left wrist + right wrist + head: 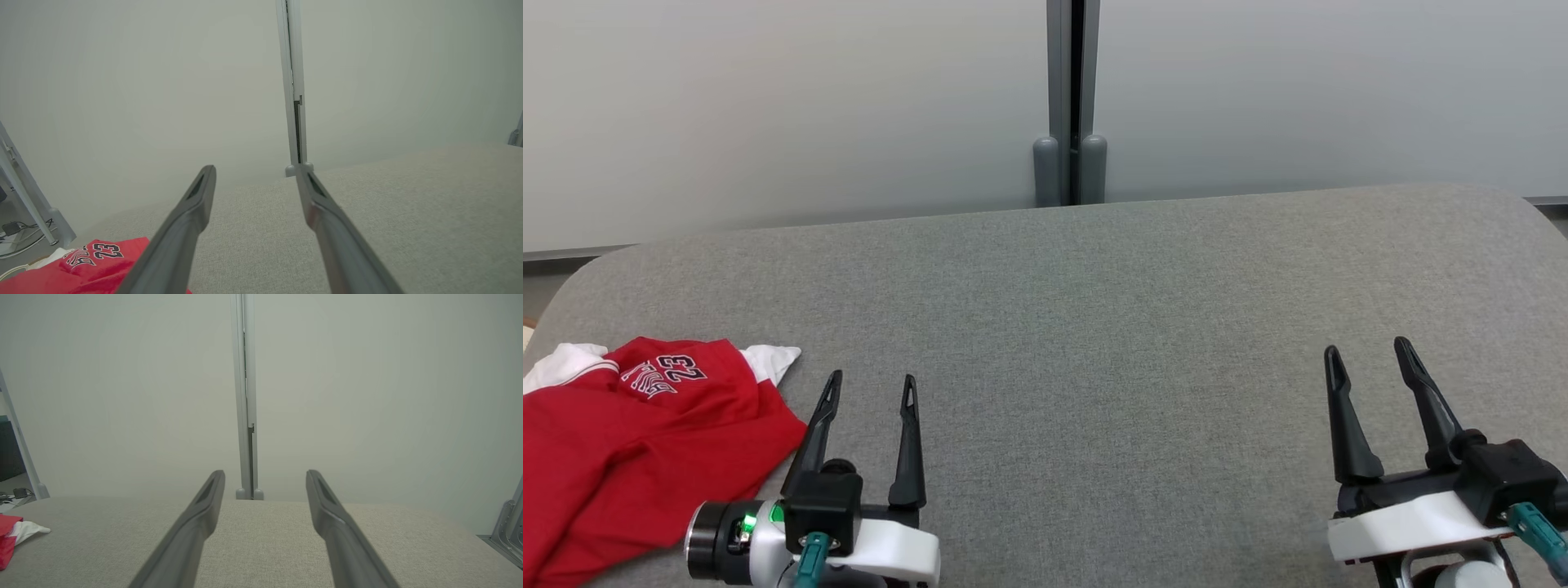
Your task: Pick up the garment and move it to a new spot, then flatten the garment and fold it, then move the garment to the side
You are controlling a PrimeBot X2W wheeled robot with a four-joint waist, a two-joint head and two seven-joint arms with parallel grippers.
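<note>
1. left gripper (872, 378): nearest the head camera, at the lower left. Two long dark fingers spread wide, pointing away across the table, with nothing between them. White wrist housing with a green light at its left. The left finger stands against the garment's right edge in the head view; whether it touches cannot be told.

2. right gripper (1366, 347): lower right of the head view, equally near. Fingers spread wide and empty, over bare table, well apart from the garment.

3. table (1094, 327): grey woven covering, rounded far corners. It spans the width of the head view and carries the garment at its left end.

4. wall panels (768, 106): two pale, plain panels standing upright just behind the table's far edge.

5. garment (645, 441): red jersey with white sleeves, black "23" and lettering. It lies crumpled on the near left part of the table, partly cut off by the left and bottom edges of the head view. It is unfolded and held by neither gripper. In the left wrist view it lies at the lower left, beside the left finger.

6. post (1074, 98): grey, upright, between the two panels.

7. caps (1070, 167): two grey rounded pieces at the post's foot, side by side, just behind the table edge.

8. cables (18, 230): dark, on the floor beyond the table's left end.
</note>
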